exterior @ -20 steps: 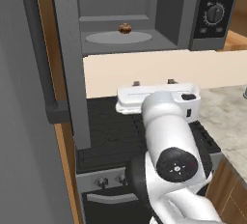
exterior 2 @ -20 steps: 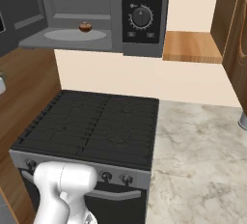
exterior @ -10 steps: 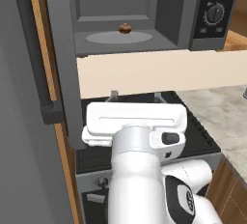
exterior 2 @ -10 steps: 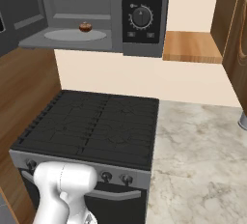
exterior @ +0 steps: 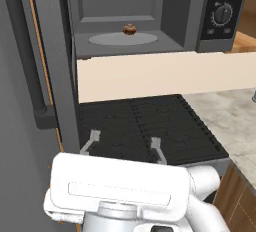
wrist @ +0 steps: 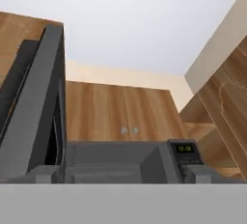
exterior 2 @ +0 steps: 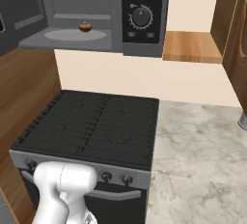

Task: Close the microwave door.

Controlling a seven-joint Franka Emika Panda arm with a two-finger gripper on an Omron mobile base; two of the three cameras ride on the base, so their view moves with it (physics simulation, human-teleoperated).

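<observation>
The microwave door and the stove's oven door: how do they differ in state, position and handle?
The microwave door stands swung open at the left of the cavity; the oven door is shut. The microwave door is high above the stove; the oven door is low, under the knobs. The microwave door has a vertical dark bar handle; the oven door's handle is horizontal and grey. Both are dark.

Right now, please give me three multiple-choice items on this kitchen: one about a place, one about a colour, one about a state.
1. Where is the small brown item?
A. on the turntable
B. on the stove
C. on the counter

2. What colour is the stove?
A. white
B. black
C. red

3. How is the microwave door?
A. shut
B. removed
C. open

Answers:
1 A: it sits on the pale turntable inside the microwave.
2 B: its grates and front are black.
3 C: the door stands swung out at the left and the cavity shows.
</observation>
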